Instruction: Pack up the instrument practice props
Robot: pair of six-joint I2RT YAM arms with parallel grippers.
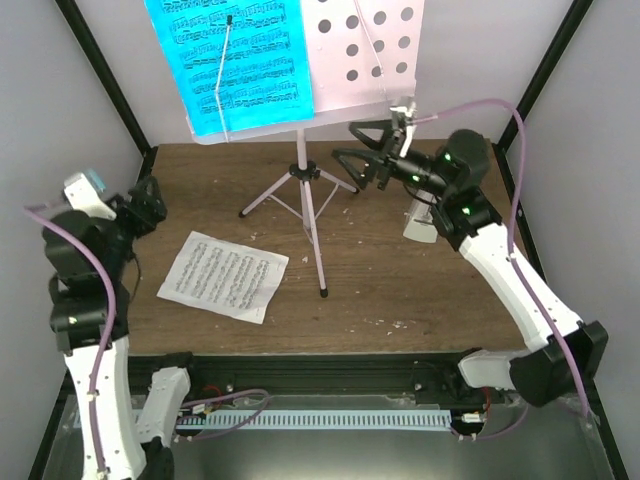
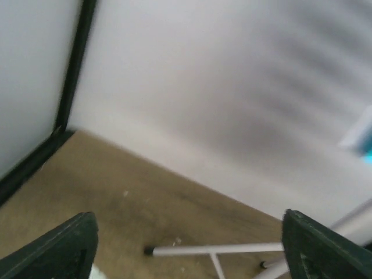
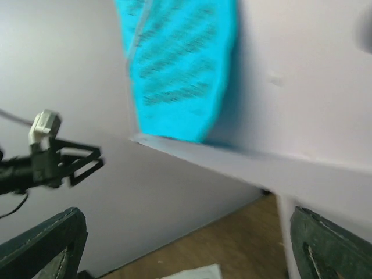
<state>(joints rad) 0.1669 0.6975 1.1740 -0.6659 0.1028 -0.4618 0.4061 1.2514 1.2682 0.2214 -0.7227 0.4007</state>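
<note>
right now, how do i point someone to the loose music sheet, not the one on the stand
On the brown wooden table, find the pale pink music stand on its tripod near the back. Left of its front leg, the white sheet of music lies flat on the wood. Unlike the teal booklet propped on the stand, it is white and touches nothing else.

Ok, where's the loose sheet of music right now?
In the top view, the loose sheet of music lies flat on the table, left of centre, between the left arm and the music stand's tripod legs.
</note>
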